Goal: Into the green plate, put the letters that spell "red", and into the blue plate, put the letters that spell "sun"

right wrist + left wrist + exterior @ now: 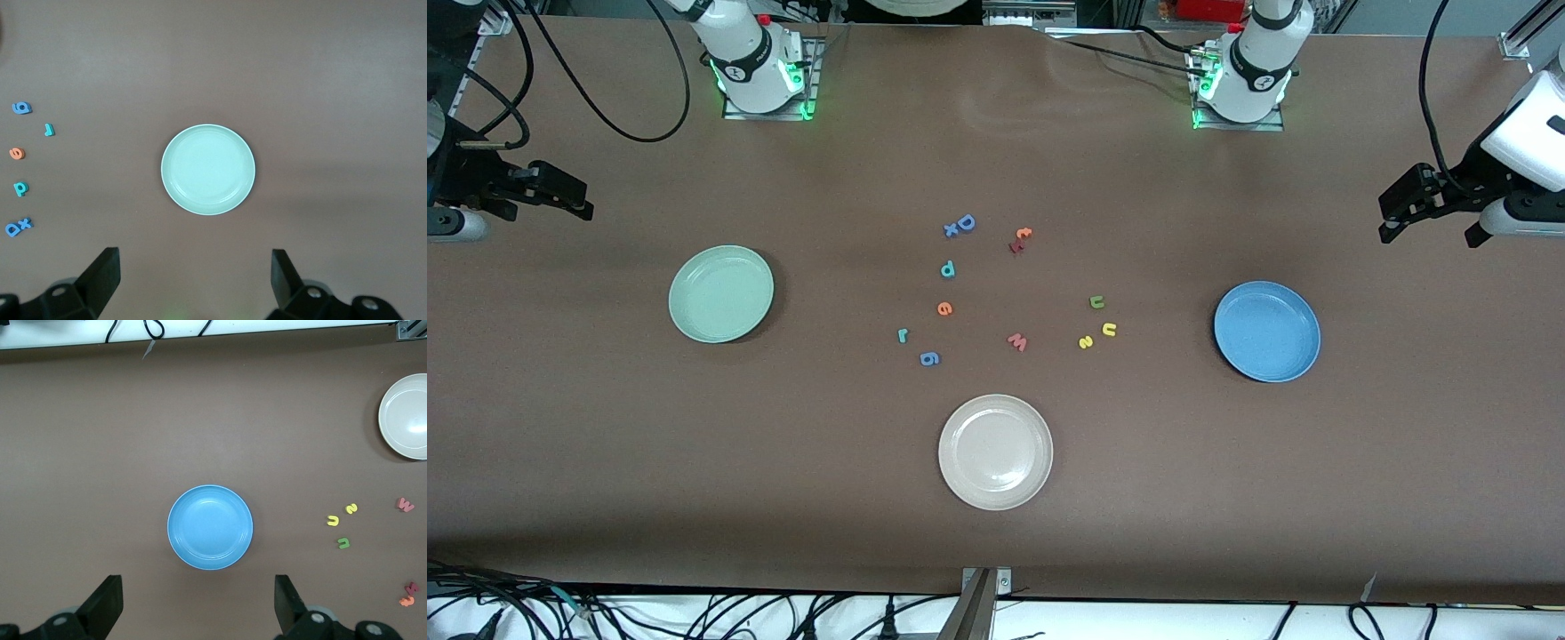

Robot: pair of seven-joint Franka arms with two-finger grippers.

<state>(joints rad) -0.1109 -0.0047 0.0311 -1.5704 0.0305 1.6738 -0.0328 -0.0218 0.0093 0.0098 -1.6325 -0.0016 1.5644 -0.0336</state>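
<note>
A: Grippers?
B: Left gripper (1389, 213) and right gripper (578, 197) wait at their table ends, fingers spread wide, holding nothing.
A: Letters?
B: r (903, 335), e (944, 308), d (948, 268), s (1086, 341) and both u shapes (1109, 330) lie on the table between green plate (721, 294) and blue plate (1266, 331).

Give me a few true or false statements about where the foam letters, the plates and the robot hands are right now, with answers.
1. The round pale green plate has no letters in it. True.
2. The yellow foam "s" lies in the round blue plate. False: it lies on the table.
3. The left hand is open over the table's end. True.
4. The orange foam "e" is held by the right hand. False: that hand is open and holds nothing.
</note>
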